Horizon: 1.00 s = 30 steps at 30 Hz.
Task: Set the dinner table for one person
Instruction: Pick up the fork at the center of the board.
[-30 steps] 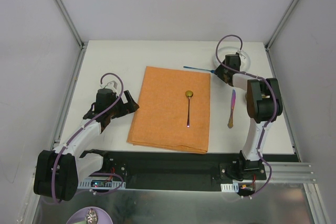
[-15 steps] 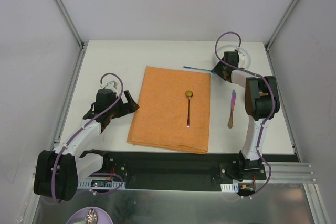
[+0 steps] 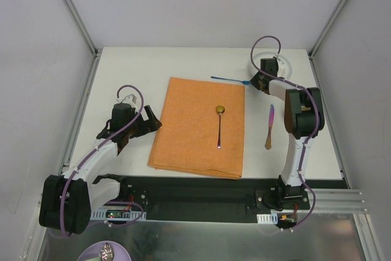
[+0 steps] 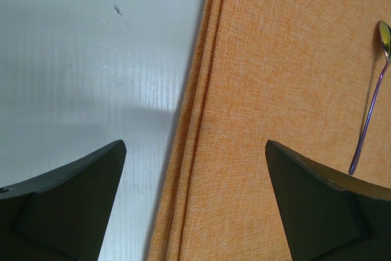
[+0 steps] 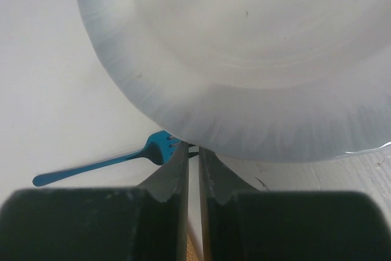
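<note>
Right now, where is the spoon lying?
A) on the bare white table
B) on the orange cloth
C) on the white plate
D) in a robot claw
B: the spoon lies flat on the orange cloth, with cloth showing all around it.

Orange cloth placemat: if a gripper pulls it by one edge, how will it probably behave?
The orange cloth placemat is probably floppy: its left edge shows thin stacked layers, so a pinch may lift only the top one. Its woven surface looks rough, so it would likely drag, not glide. The spoon lying on it would probably ride along.
</note>
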Motion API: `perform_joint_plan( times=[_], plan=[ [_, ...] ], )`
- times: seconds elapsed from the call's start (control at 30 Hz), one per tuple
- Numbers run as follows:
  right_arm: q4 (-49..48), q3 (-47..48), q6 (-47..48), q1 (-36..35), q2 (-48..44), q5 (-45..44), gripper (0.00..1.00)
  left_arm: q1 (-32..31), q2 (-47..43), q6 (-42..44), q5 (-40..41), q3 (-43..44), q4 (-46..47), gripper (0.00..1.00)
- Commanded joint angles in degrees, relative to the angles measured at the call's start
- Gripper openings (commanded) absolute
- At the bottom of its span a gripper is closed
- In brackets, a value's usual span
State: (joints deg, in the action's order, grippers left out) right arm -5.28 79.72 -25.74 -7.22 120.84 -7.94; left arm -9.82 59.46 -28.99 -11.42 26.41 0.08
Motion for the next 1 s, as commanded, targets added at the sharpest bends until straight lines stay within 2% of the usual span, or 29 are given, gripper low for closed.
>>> perform_joint_plan(
  times=[0.0,0.03,0.3,0.63,0.8,0.97],
  plan=[
    [0.8,2.19,-0.19,-0.07,0.63,0.12,0.04,-0.63,-0.14,1.22,0.7,-0.13,0.19,0.99],
    [0.8,2.1,-0.1,0.02,0.63,0.21,0.01,-0.63,-0.22,1.22,0.52,-0.13,0.19,0.99],
    [-3.76,-1.32,0.51,-0.16,-0.86,2.58,0.01,-0.63,-0.22,1.13,0.43,-0.13,0.19,0.99],
    [-16.59,-9.32,-3.0,-0.16,-9.03,7.15,0.01,-0.63,0.13,1.04,0.17,0.3,0.19,0.99],
    [-21.43,-11.95,-5.37,-0.16,-13.51,7.33,0.01,-0.63,0.13,1.04,0.08,0.39,0.19,0.99],
    [-30.3,-15.12,-10.19,-0.07,-15.45,7.51,0.01,-0.63,0.04,1.04,0.0,0.39,0.19,0.99]
  ],
)
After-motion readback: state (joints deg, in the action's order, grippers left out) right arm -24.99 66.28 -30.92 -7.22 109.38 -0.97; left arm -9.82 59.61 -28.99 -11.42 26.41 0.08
